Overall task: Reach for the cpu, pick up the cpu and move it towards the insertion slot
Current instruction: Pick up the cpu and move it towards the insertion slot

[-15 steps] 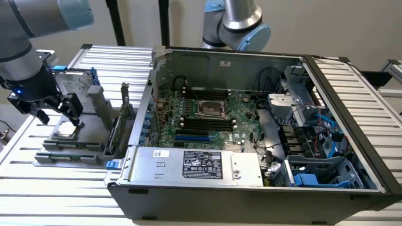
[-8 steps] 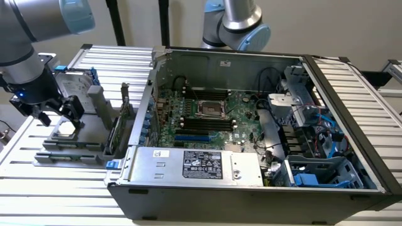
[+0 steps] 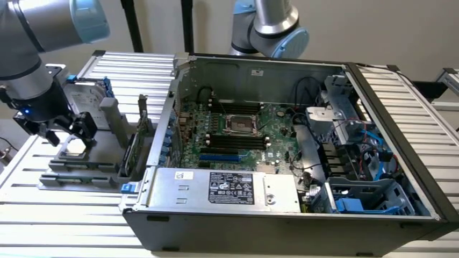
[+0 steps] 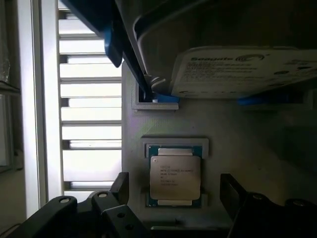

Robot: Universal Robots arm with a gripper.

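Beside the open computer case [image 3: 287,215], at the exterior view's left, the gripper [image 3: 72,141] is held low over a grey fixture [image 3: 86,173], its jaws spread wide. The cpu [image 4: 175,177] is seated silver face up in a square recess of that fixture, so that it is presented squarely for grasping. It is straddled by the two fingers [image 4: 121,186], seemingly untouched, though shadow makes contact hard to judge. The insertion slot [image 3: 242,124] lies well apart, on the motherboard inside the case.

There are two silver-grey robot arms [image 3: 32,48] with pale blue joint caps, one black two-fingered gripper [image 3: 70,138], one small square silver-topped cpu [image 4: 175,177], one white-labelled silver hard drive [image 4: 237,69], one open dark metal computer case [image 3: 287,228] and one silver-framed square insertion slot [image 3: 240,124].
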